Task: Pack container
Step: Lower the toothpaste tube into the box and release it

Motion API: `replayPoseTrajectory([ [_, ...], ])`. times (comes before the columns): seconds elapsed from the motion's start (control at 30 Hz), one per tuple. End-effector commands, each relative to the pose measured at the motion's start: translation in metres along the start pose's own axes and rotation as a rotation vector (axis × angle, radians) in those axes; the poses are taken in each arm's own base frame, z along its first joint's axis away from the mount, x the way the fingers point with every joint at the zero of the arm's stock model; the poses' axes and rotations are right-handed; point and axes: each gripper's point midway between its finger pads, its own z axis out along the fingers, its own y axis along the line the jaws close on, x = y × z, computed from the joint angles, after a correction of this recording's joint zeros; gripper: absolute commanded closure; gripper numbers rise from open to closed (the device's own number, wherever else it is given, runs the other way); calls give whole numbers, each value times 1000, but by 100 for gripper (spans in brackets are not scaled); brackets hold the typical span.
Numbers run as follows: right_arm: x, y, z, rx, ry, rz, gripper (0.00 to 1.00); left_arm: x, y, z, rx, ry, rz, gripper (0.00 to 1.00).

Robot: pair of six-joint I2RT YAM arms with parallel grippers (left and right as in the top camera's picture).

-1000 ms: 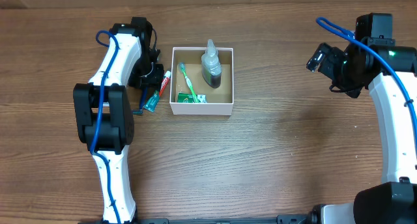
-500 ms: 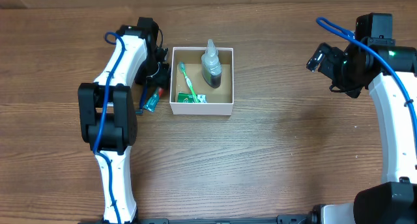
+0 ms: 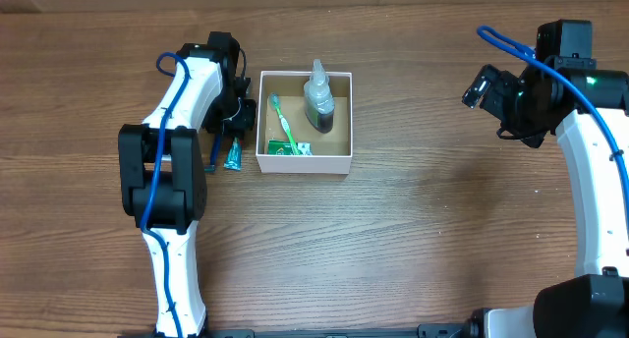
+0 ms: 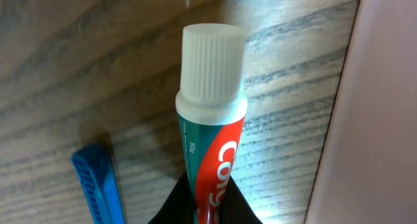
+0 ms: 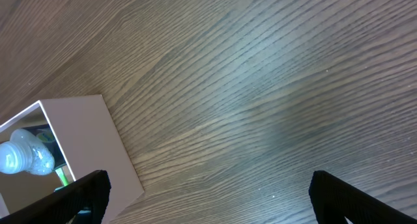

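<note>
My left fingers (image 4: 172, 208) have just closed on the toothpaste tube (image 4: 210, 139) beside the container (image 3: 305, 164), so I reckon lifting it in comes next; right fingers (image 5: 78, 198) idle, spread apart

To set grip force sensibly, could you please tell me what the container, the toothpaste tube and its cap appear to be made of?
The container looks like cardboard: matte white walls, plain brown inside. The toothpaste tube seems glossy printed plastic or laminate, judging by its sheen. Its cap looks like matte white plastic with moulded ridges.
</note>
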Motion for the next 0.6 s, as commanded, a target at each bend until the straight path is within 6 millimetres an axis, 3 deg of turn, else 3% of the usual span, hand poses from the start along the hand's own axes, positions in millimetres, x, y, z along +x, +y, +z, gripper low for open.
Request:
replayPoseTrajectory([
  [0.0,-5,3,-7,-11,-26,3,0,10,-2,-9,11,13,-31,96],
  [0.07,-5,3,-7,-11,-26,3,0,9,-4,-31,11,-28,-27,96],
  [0.23,-5,3,-7,-11,-26,3,0,16,-13,-118,19,-201,-15,94],
  [0.33,-5,3,-7,-11,-26,3,0,27,-27,-166,30,-308,15,91],
  [0.4,-5,3,-7,-11,-26,3,0,35,-48,-201,44,-404,60,90],
  [0.47,-5,3,-7,-11,-26,3,0,35,-70,-214,63,-458,88,90],
  [0.57,-5,3,-7,-11,-26,3,0,22,-100,-208,73,-500,97,89],
])
